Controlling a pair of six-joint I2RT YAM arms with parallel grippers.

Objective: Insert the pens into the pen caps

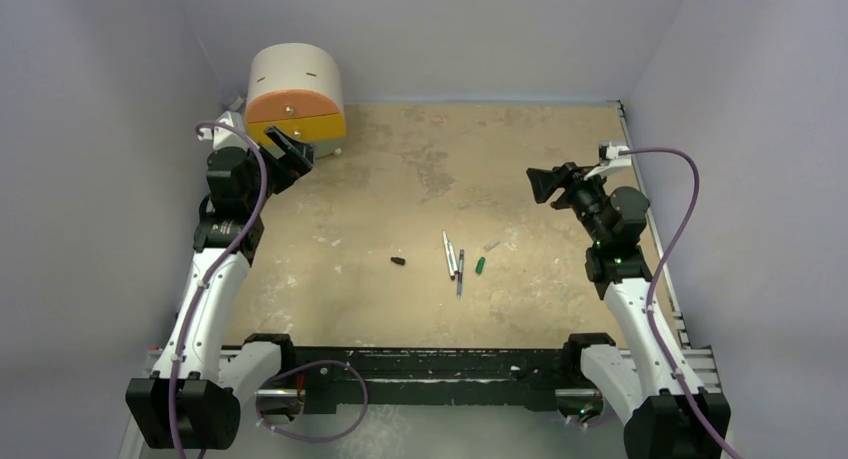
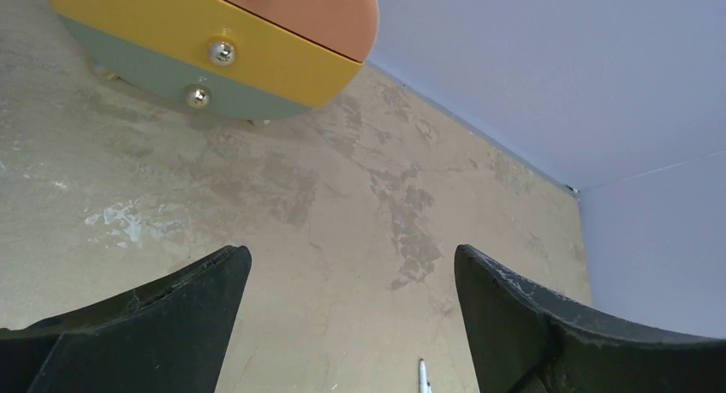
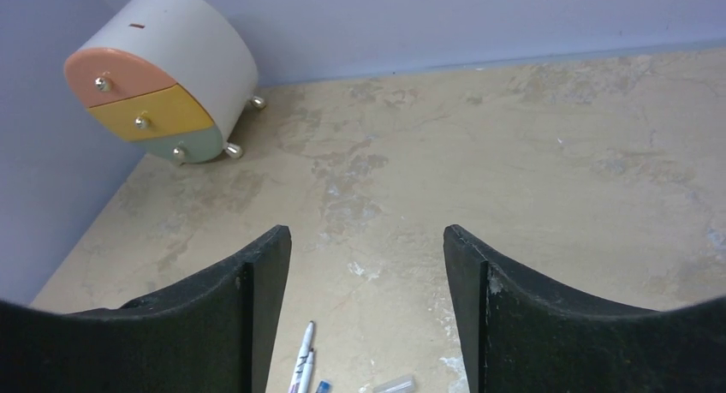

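Three thin pens lie side by side near the table's middle: two silver ones [image 1: 449, 254] and a darker one [image 1: 460, 275]. A black cap [image 1: 398, 261] lies to their left, a green cap [image 1: 480, 265] and a pale cap [image 1: 491, 246] to their right. My left gripper [image 1: 290, 149] is open and empty, high at the far left by the drawer box. My right gripper [image 1: 545, 184] is open and empty, right of and beyond the pens. The right wrist view shows the gripper [image 3: 366, 235], pen tips [image 3: 304, 354] and the pale cap [image 3: 394, 384]. The left wrist view shows the gripper [image 2: 351, 256] and one pen tip [image 2: 422, 376].
A round white drawer box [image 1: 295, 94] with orange, yellow and green fronts stands at the far left corner; it also shows in the left wrist view [image 2: 214, 33] and the right wrist view [image 3: 163, 76]. Grey walls enclose the table on three sides.
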